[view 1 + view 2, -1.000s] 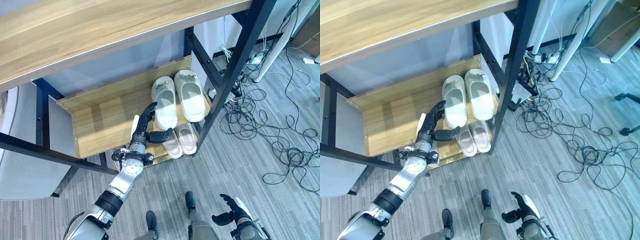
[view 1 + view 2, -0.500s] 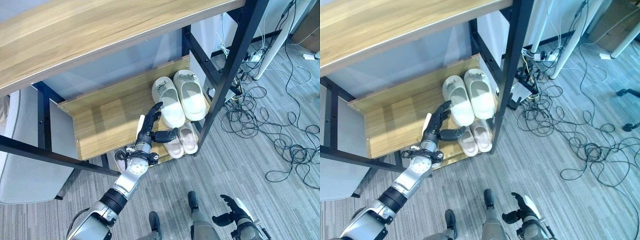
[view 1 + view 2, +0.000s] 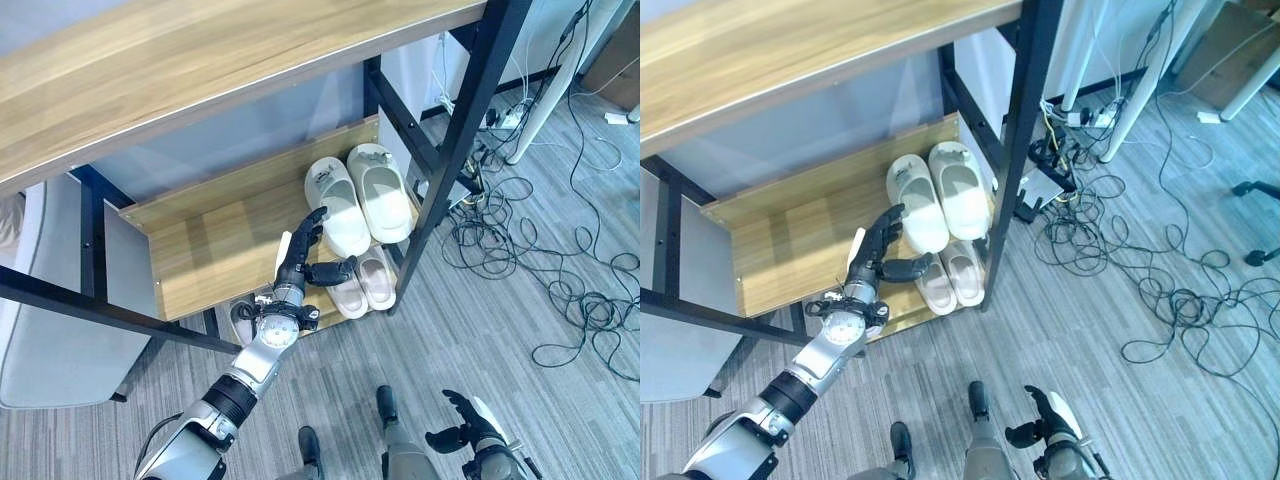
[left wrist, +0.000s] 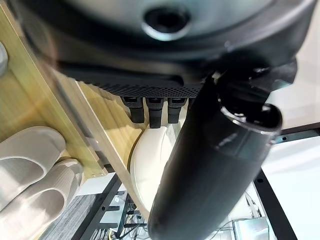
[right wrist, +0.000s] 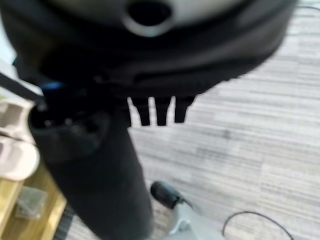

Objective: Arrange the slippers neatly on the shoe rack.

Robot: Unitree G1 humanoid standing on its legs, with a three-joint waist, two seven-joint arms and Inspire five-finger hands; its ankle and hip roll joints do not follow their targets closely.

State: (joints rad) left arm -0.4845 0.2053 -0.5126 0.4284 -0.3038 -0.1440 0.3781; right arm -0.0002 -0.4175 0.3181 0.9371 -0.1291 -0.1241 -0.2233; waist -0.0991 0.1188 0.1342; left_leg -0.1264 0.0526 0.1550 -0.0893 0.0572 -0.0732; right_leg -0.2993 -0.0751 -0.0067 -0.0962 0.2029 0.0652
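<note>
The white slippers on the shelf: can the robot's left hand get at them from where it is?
Probably yes. The left hand, fingers open, already reaches beside the nearer white slipper on the shelf, with nothing between them.

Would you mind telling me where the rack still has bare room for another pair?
The wooden shelf is bare between its left end and the left hand. Its right end is crowded by the white slippers. The pink slippers sit below.

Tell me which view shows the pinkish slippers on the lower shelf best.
The left eye view: the pinkish slippers lie side by side, only the left hand's thumb crossing one toe. The right eye view shows much the same. The left wrist view catches their ribbed ends from close. The right wrist view has pale shapes at its edge; I cannot tell what.
</note>
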